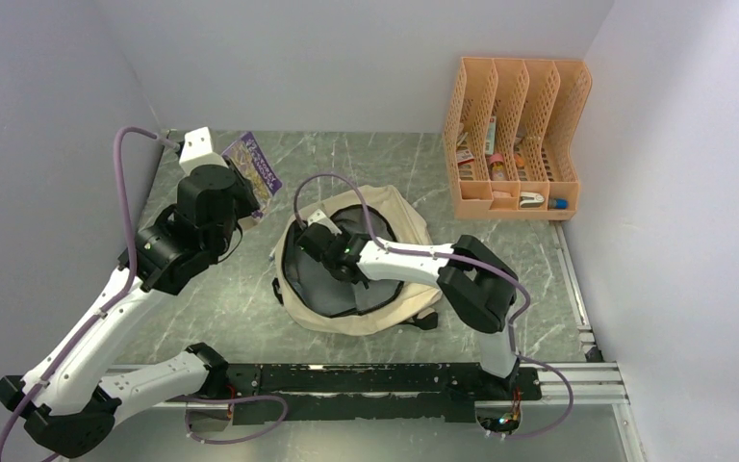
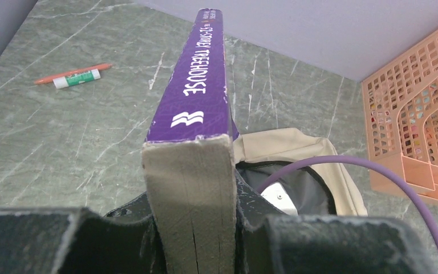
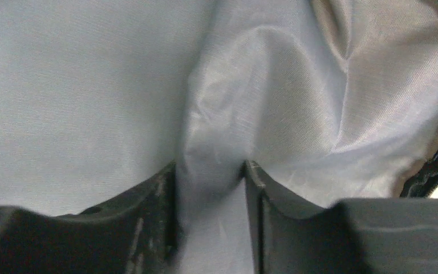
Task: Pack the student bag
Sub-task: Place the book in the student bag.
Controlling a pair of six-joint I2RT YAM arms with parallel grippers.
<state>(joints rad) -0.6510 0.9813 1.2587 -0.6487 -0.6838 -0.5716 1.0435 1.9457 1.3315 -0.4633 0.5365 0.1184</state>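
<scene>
Student bag (image 1: 351, 318) lies at the middle of the counter (image 1: 202, 318), unzipped, with its dark lining showing. The right hand (image 3: 211, 171) is down inside the mouth, its fingers pinching a raised fold of that lining. The left hand (image 2: 197, 228), toward the counter's far left corner, clamps a purple book (image 2: 197, 80) by its page edge, spine up and clear of the counter.

The step in hand looks to be getting the book in. The right hand should draw the fold up and aside so the mouth gapes. The book should then go in narrow end first, clear of the purple cable (image 2: 342, 162) that arches over the opening.

By count:
- one bag and one book
- one orange pencil (image 2: 100, 68) touching one glue stick (image 2: 77, 79), both on the counter beyond the book
- one orange file organizer (image 1: 515, 135) at the far right corner
</scene>
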